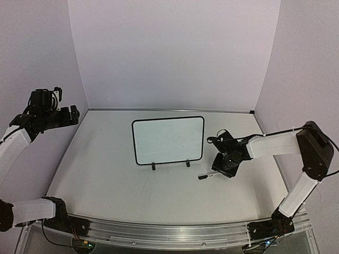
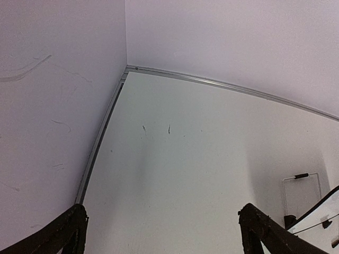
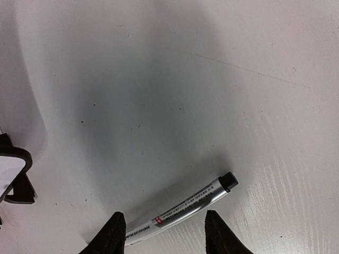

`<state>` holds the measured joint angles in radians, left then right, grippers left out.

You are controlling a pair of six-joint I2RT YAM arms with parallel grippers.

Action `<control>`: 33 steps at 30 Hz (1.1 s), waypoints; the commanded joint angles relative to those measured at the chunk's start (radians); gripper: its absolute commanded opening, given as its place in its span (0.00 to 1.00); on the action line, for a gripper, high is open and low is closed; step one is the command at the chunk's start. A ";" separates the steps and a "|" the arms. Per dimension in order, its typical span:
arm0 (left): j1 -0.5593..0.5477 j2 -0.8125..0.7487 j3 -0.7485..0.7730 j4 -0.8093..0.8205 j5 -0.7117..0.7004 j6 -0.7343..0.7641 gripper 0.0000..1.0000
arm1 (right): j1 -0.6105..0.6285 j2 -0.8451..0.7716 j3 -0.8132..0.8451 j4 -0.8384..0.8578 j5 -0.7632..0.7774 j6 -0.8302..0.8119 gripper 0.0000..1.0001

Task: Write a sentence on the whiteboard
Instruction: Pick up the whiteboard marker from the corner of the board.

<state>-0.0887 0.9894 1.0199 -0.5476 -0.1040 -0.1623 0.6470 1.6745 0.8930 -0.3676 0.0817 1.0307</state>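
Your right claw [image 3: 164, 232] hangs with its two black fingers [image 3: 114, 233] apart, straddling the grey-barrelled, black-capped marker pen [image 3: 186, 207] that lies flat on the white desk [image 1: 106, 174]; it is clamped on nothing. The small rectangular black-framed whiteboard [image 1: 168, 140] stands mid-desk, just left of the pen. Your left claw [image 2: 161, 225] gapes wide near the desk's far left corner.

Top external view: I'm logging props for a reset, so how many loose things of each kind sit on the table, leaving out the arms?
whiteboard: 1
marker: 1
Total: 2
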 commanded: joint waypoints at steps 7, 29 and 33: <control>0.003 -0.005 0.003 0.030 0.011 -0.009 1.00 | -0.004 0.065 0.054 -0.016 0.066 0.003 0.43; 0.004 -0.021 -0.009 0.058 0.078 0.021 1.00 | -0.004 0.088 0.094 -0.030 0.109 -0.035 0.00; 0.001 -0.021 -0.012 0.083 0.187 0.015 0.99 | -0.005 0.028 0.090 -0.029 0.110 -0.034 0.00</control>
<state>-0.0887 0.9856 1.0127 -0.5317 -0.0352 -0.1535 0.6456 1.7811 0.9726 -0.3718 0.1635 0.9894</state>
